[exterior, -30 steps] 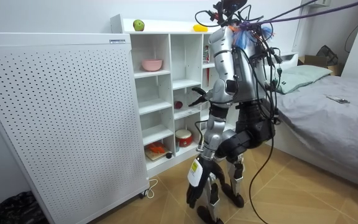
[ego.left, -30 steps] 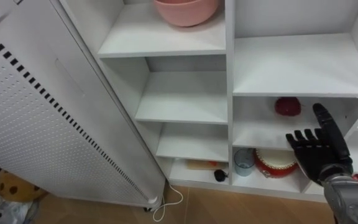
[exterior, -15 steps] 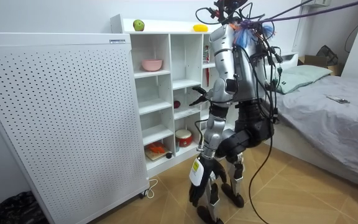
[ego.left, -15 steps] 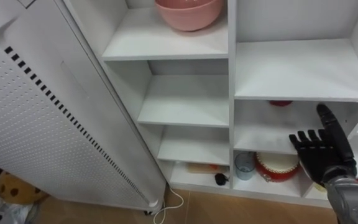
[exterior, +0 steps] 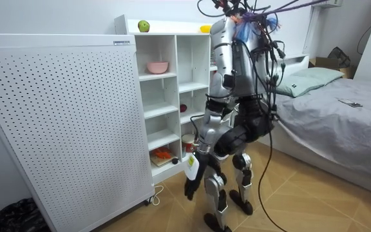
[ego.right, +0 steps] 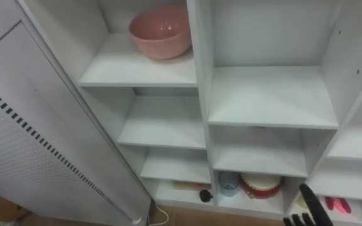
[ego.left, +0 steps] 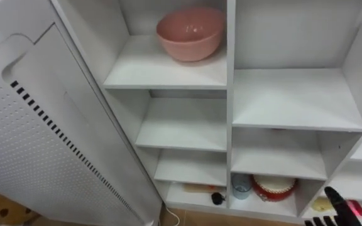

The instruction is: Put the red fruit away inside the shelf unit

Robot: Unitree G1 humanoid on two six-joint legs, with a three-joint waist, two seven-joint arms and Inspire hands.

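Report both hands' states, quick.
Left hand: open, holding nothing; it hangs low beside the legs.
Right hand: open, holding nothing.

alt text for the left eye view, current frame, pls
A white open-shelf closet seen from above: a pink round bowl on the upper left shelf, a red-and-white round tin beside a pale blue cup in a bottom compartment. A white perforated panel stands at left; the robot's right hand shows at the lower right corner, dark fingers straight.
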